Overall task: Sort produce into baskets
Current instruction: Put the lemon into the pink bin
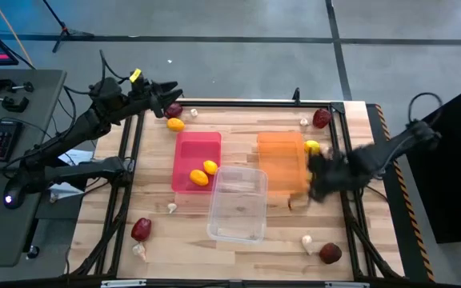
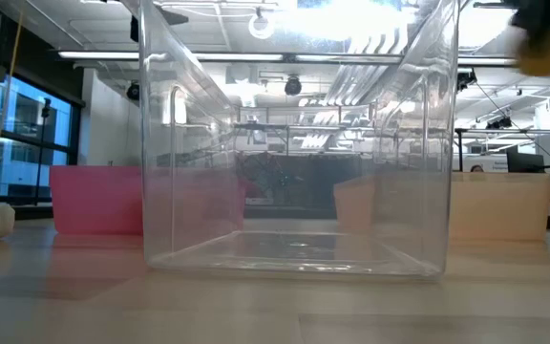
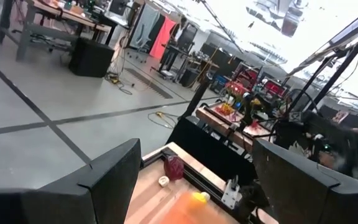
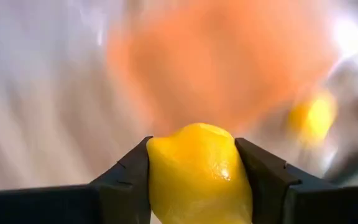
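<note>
My right gripper [image 1: 318, 176] is shut on a yellow lemon [image 4: 197, 177] at the right side of the orange bin [image 1: 282, 160]. The low view shows this lemon [image 2: 542, 57] high above the table. My left gripper [image 1: 166, 94] is open and empty at the table's far left corner, above a dark red beet [image 1: 174, 110] and a lemon [image 1: 175, 124]. The pink bin [image 1: 197, 144] holds two lemons [image 1: 204, 172]. The clear bin [image 1: 237, 204] stands nearest the table's front edge. Another lemon [image 1: 312, 146] lies on the table beside the orange bin. My right gripper pinches the lemon between its two fingers, one on each of its opposite sides [image 4: 156, 163]. The lemon's end sticks out past the fingertips. The lemon is lifted clear of the table, under the dark gripper in the low view.
A beet [image 1: 321, 118] and a garlic bulb [image 1: 303, 122] lie at the far right. A beet [image 1: 141, 230] and garlic bulbs [image 1: 140, 250] [image 1: 172, 208] lie at the near left. A garlic bulb [image 1: 307, 240] and a beet [image 1: 330, 253] lie at the near right.
</note>
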